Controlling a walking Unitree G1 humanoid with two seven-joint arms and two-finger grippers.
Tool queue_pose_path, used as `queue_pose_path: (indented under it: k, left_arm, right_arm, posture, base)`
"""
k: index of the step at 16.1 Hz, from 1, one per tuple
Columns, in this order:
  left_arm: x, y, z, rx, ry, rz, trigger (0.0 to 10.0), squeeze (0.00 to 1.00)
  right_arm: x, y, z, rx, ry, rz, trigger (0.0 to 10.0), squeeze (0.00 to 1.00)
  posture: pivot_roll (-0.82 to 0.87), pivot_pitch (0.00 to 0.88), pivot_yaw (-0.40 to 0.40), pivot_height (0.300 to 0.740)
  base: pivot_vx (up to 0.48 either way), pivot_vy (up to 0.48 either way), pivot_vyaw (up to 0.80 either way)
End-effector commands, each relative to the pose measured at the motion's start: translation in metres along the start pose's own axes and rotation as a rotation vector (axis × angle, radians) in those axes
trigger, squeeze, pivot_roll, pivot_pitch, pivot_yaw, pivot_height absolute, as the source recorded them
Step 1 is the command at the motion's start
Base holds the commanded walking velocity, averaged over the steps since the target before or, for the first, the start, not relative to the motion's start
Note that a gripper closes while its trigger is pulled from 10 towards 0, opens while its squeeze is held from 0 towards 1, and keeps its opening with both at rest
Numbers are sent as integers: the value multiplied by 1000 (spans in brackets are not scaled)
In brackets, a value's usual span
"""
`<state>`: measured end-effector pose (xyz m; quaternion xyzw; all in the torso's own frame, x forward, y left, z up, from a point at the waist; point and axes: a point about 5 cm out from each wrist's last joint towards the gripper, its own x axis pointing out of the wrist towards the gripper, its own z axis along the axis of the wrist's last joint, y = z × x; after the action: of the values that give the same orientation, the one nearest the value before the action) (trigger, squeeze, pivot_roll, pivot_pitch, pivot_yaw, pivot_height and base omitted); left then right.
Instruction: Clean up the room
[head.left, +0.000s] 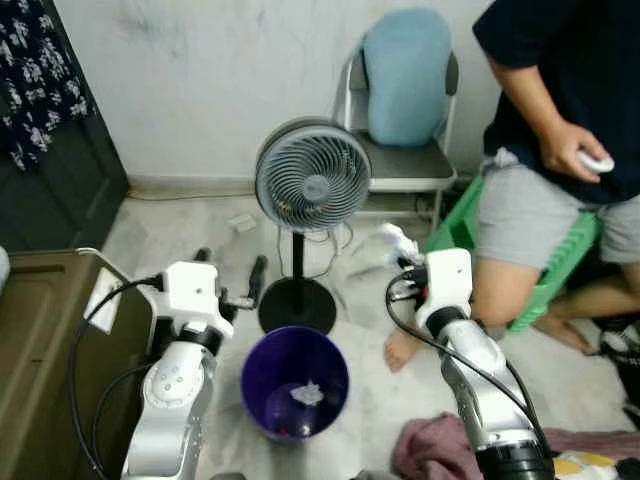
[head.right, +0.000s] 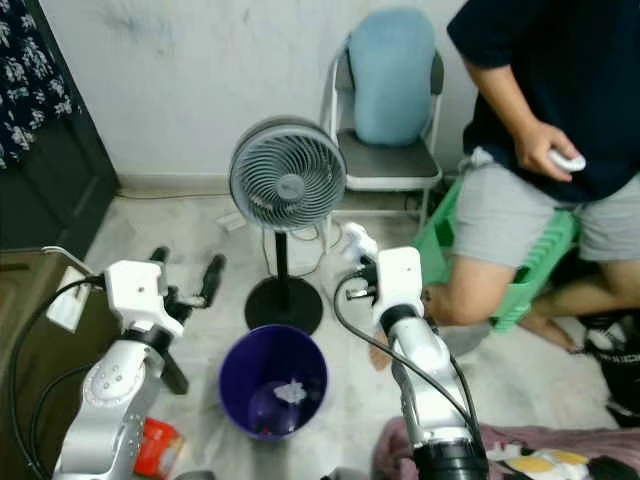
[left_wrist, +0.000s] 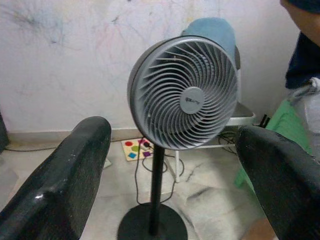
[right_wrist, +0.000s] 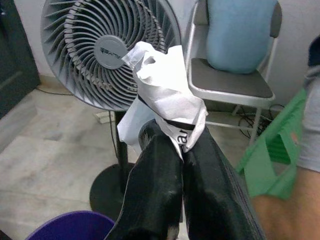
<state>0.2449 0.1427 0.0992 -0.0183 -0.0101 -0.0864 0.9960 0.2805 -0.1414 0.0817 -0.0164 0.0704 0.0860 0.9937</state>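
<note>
A crumpled white paper (right_wrist: 167, 87) is pinched in my right gripper (right_wrist: 181, 145), which is shut on it and held up to the right of the purple bin (head.left: 294, 383); the paper (head.left: 395, 241) sticks out past the wrist. The bin stands on the floor between my arms with a white scrap (head.left: 306, 393) inside. My left gripper (head.left: 230, 272) is open, raised left of the bin, its fingers (left_wrist: 70, 170) spread wide toward the fan (left_wrist: 184, 95).
A grey pedestal fan (head.left: 313, 180) stands just behind the bin. A folding chair (head.left: 400, 165) with a blue cushion is at the wall. A person (head.left: 560, 150) sits on a green stool (head.left: 545, 270) at right. Brown cabinet (head.left: 40, 340) at left, pink cloth (head.left: 435, 445) on the floor.
</note>
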Motion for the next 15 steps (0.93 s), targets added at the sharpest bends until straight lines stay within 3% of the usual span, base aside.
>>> queue_pose_path:
  k: [1,4,6,8,13,15]
  left_arm:
    - [-3,5,1,27,0,-14,10000,0]
    - [-6,12,3,141,0,-92,10000,0]
    - [-5,23,5,163,0,-73,10000,0]
    - [-4,29,6,168,-3,-47,10000,0]
    - [1,29,18,227,-40,-104,10000,0]
    - [-3,19,35,259,-79,-158,10000,0]
  right_arm:
    - [7,7,7,20,-15,4,10000,0]
    - [20,7,4,35,28,-47,10000,0]
    - [28,10,7,44,21,-46,10000,0]
    - [35,16,12,12,10,-45,10000,0]
    - [49,28,3,68,93,-53,10000,0]
    - [52,32,-9,65,169,-68,10000,0]
  posture:
    - [88,0,-56,740]
    - [115,0,-61,740]
    - [122,0,-59,740]
    - [119,0,-53,740]
    - [146,0,-67,740]
    - [191,0,-93,740]
  base:
    - [0,0,0]
    - [0,0,0]
    - [0,0,0]
    - [0,0,800]
    - [0,0,0]
    - [0,0,0]
